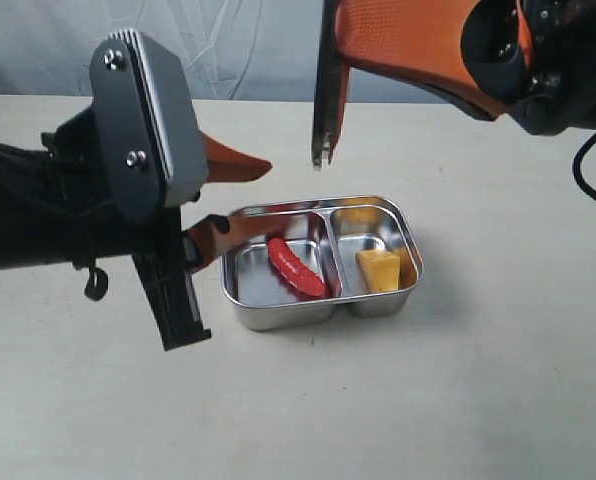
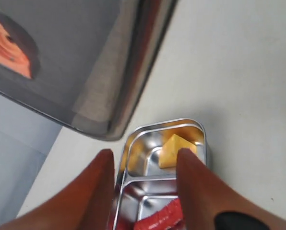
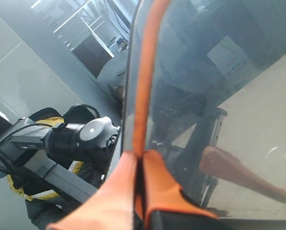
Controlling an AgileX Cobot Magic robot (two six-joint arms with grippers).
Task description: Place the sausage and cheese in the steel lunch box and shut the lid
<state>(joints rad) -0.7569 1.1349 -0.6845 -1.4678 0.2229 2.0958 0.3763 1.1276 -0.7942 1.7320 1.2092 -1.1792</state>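
I see the steel lunch box (image 1: 410, 240) as bare polished metal, mirror-bright, with reflections all over the walls. The sausage (image 1: 296, 268) looks like glossy red plastic. The cheese (image 1: 379, 270) is matt yellow-orange with smooth faces. The lid (image 2: 76, 57) is smoky translucent plastic, smooth, with a soft sheen. On my left claw (image 2: 145, 152) the fingers (image 2: 97, 191) are smooth orange plastic, low gloss; right claw (image 3: 142, 160) same stuff. The bench (image 1: 498, 390) is pale, matt and smooth. The grey housing (image 1: 148, 120) on my left arm is matt.

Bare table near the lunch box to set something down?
Bare table beyond the cheese end of the steel lunch box and on its camera side. Crowded at the sausage end by the left gripper; the lid hangs above.
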